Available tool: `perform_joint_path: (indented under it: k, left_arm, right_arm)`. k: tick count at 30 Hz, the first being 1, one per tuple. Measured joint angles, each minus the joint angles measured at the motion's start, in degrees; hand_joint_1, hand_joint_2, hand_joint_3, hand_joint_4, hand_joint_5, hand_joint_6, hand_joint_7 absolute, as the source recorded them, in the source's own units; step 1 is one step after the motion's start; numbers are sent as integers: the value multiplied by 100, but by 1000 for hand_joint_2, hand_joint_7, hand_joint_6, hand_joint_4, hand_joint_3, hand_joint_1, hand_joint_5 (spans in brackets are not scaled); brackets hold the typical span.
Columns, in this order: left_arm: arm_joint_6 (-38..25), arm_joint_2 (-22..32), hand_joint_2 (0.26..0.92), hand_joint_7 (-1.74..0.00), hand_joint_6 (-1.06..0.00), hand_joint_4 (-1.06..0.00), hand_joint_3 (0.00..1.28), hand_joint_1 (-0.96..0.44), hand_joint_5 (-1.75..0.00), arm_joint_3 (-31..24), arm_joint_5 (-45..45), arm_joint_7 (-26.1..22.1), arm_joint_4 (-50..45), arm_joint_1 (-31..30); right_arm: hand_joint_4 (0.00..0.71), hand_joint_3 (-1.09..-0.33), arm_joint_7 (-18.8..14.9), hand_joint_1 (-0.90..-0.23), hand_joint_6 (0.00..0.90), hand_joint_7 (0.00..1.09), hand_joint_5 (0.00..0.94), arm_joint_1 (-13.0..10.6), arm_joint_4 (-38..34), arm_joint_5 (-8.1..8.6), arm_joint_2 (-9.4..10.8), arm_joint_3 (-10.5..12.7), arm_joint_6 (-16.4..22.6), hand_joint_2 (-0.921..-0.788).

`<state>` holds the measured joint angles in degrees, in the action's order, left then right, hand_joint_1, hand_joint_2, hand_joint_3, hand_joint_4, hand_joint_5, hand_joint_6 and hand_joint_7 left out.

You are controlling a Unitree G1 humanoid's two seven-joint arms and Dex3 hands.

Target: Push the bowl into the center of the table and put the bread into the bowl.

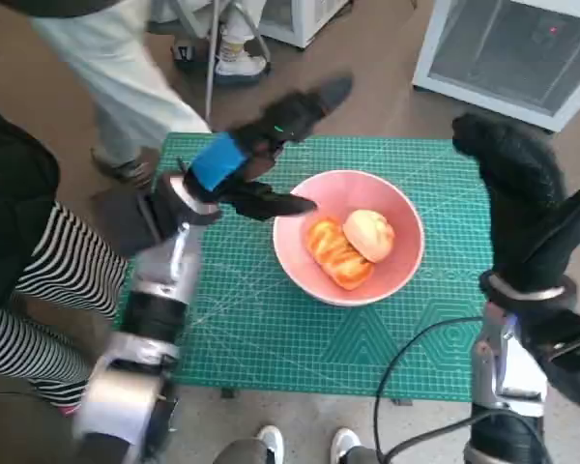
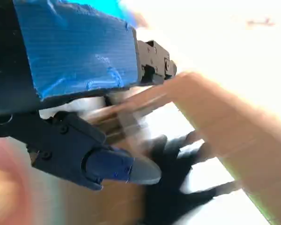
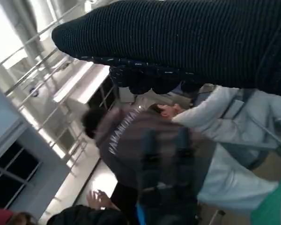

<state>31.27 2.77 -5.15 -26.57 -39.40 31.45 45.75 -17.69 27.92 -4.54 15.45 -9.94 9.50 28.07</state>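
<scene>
Bowl: the pink bowl (image 1: 349,236) stands upright on the green cutting mat (image 1: 271,329), near the middle of the tabletop, slightly toward the far side.
Bread: two pieces lie inside the bowl, touching each other. The elongated orange-glazed bread (image 1: 336,253) lies on the side toward the left hand; the round pale bun (image 1: 369,234) lies on the side toward the right hand.
Left hand: the left hand (image 1: 256,159) is raised above the far left part of the mat, fingers spread, holding nothing. One lower finger (image 1: 271,204) overlaps the bowl's rim in the head view, but is well above it, not touching. In the left wrist view the blue-taped back (image 2: 79,51) and one black finger (image 2: 84,157) are sharp; the rest is blurred.
Right hand: the right hand (image 1: 522,208) is lifted at the mat's right edge, apart from the bowl, glove fingers extended and empty.
Surroundings: a person in striped trousers (image 1: 48,290) is at the left side of the tabletop; a person in a grey top (image 3: 131,140) appears in the right wrist view.
</scene>
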Motion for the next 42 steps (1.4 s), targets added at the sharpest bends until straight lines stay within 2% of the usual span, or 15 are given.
perform_joint_path:
  k: [3, 8, 20, 29, 42]
  left_arm:
    - [55, -196, 921, -64, -181, -72, 526, -717, -5, -94, -61, 183, -204, -122]
    - [183, -233, 921, -68, -157, -75, 509, -718, -6, -222, 72, 409, -297, -271]
    - [434, -230, 921, -59, -110, -86, 536, -716, -9, -357, 326, 621, -139, -419]
    - [538, -190, 921, -61, -103, -88, 577, -712, -7, -393, 443, 701, -53, -423]
    - [619, -141, 921, -71, -116, -95, 573, -715, -8, -430, 444, 707, 4, -454]
  right_arm:
    - [194, -803, 19, -675, 67, 454, 3, 132, -46, -3, -14, 1, -13, -921]
    - [193, -808, 72, -669, 69, 450, 2, 271, -162, -7, -22, 6, -60, -921]
    - [201, -775, 208, -672, 104, 455, 5, 451, -238, -13, -15, -57, -331, -921]
    - [194, -764, 264, -686, 90, 443, 1, 463, -74, -54, -9, -150, -506, -921]
    - [183, -761, 268, -678, 87, 438, 0, 463, -71, -62, -10, -153, -559, -921]
